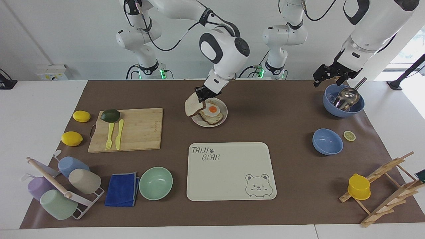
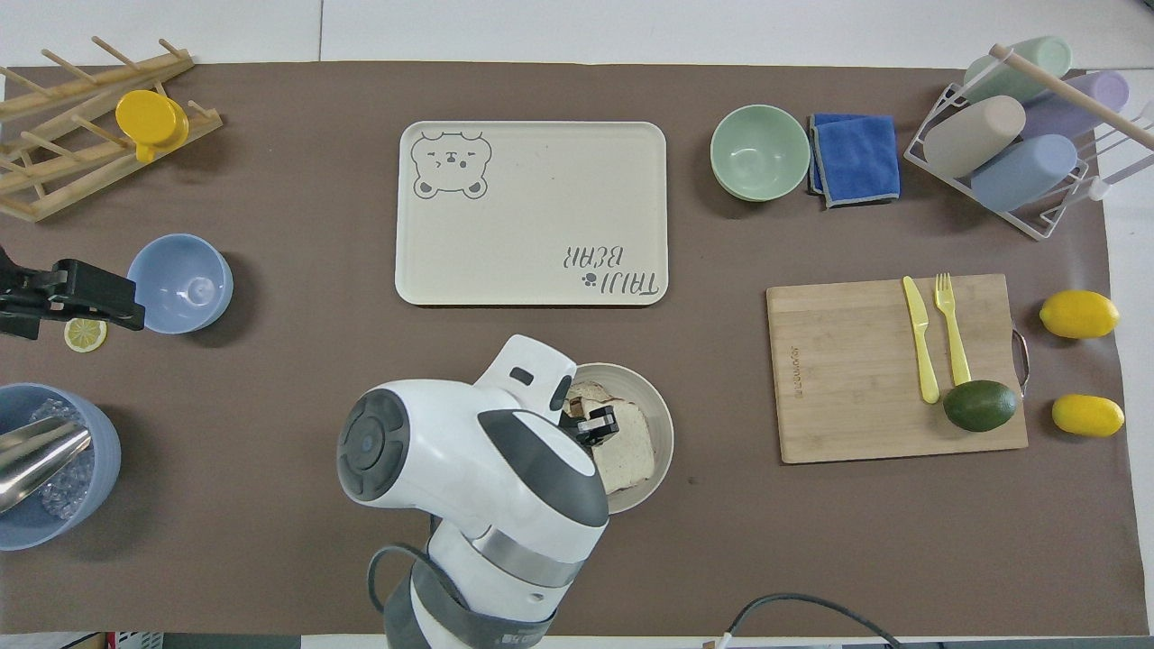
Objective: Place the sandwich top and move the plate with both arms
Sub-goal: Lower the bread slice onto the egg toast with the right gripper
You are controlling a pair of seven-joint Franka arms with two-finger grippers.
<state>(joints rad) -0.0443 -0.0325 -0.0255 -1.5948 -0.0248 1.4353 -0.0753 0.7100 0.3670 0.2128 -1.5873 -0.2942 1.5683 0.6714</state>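
My right gripper (image 1: 203, 94) is shut on the sandwich top (image 1: 192, 108), a light brown bread slice with a darker crust. It holds the slice tilted over the plate's (image 1: 223, 117) edge toward the right arm's end. A bread slice with a fried egg (image 1: 212, 110) lies on the plate. In the overhead view the sandwich top (image 2: 633, 446) covers the egg slice, with the right gripper (image 2: 595, 424) over the plate (image 2: 665, 424). My left gripper (image 1: 328, 75) waits over the table beside a blue bowl with a metal scoop (image 1: 343, 99); it also shows in the overhead view (image 2: 72, 293).
The cream bear-print tray (image 1: 231, 171) lies farther from the robots than the plate. A wooden cutting board (image 1: 132, 129) with yellow cutlery and an avocado lies toward the right arm's end. A mint bowl (image 1: 155, 183), a blue cloth (image 1: 122, 189) and a second blue bowl (image 1: 327, 141) also stand here.
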